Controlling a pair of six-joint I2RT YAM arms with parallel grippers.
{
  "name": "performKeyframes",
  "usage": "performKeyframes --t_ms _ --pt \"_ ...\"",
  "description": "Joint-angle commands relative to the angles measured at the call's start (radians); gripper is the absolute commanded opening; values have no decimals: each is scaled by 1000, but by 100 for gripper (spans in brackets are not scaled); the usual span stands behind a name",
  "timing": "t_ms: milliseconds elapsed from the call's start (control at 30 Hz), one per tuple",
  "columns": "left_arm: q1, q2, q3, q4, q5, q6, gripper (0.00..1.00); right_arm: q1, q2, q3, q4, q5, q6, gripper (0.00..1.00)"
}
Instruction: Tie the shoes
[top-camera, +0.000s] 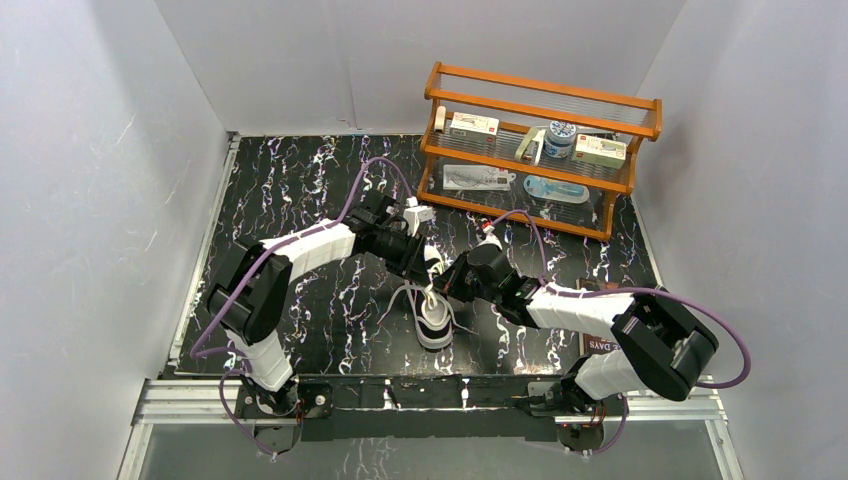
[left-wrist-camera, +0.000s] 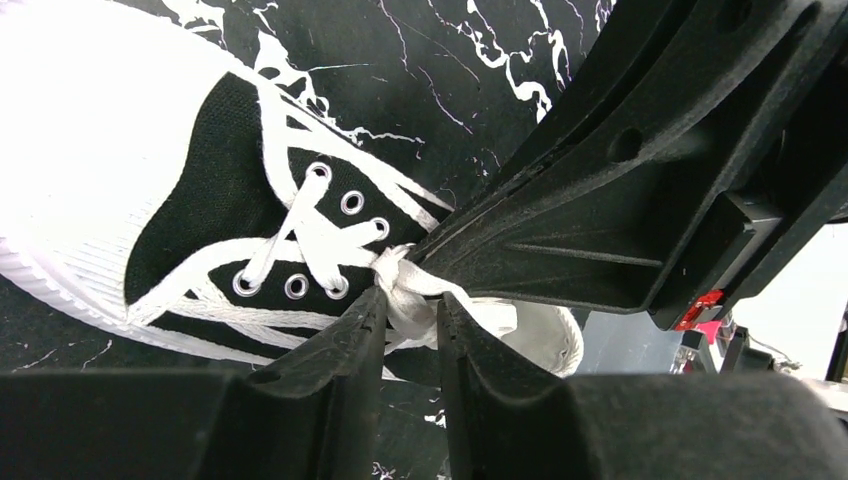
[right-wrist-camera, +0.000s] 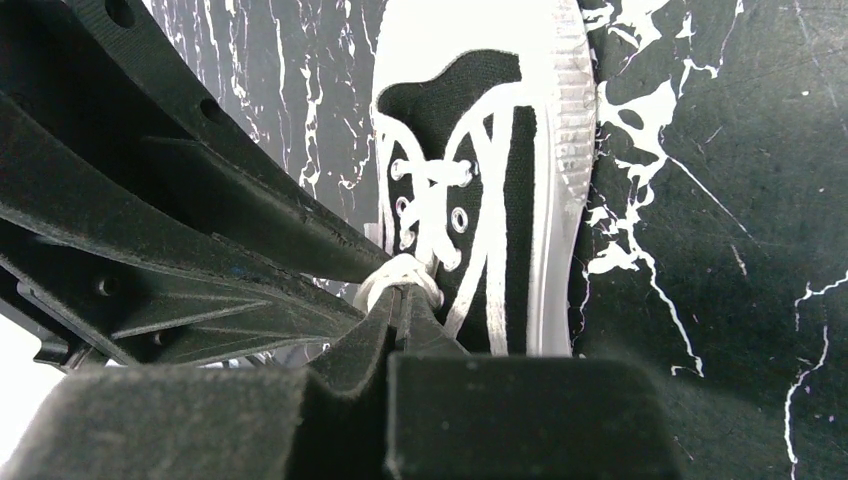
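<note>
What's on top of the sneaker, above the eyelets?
A bunched white lace knot sits on the sneaker above the eyelets, pinched by the left gripper and the right gripper. Their fingers leave most of the shoe's opening in view behind it.

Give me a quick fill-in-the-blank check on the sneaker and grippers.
The sneaker has a ___ sole.
The right gripper has its jaws ___ on the laces.
The left gripper pinches the same ___.
The shelf has a frame coloured ___.
Missing: white, shut, laces, orange.
</note>
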Motion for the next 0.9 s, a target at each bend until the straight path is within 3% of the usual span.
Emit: performKeyframes --t_ms 0,133,633,867 --pt "-14 2 15 -27 6 20 15 -3 2 36 38 11 -15 0" --pt "-14 -15 25 -27 -27 24 0 -3 -1 45 28 4 -40 0" --pt "17 -129 -81 119 -30 -79 0 -5 -60 45 -78 -54 -216 6" --pt "39 -152 -118 168 -40 -125 0 -32 -102 110 -251 -123 -433 28"
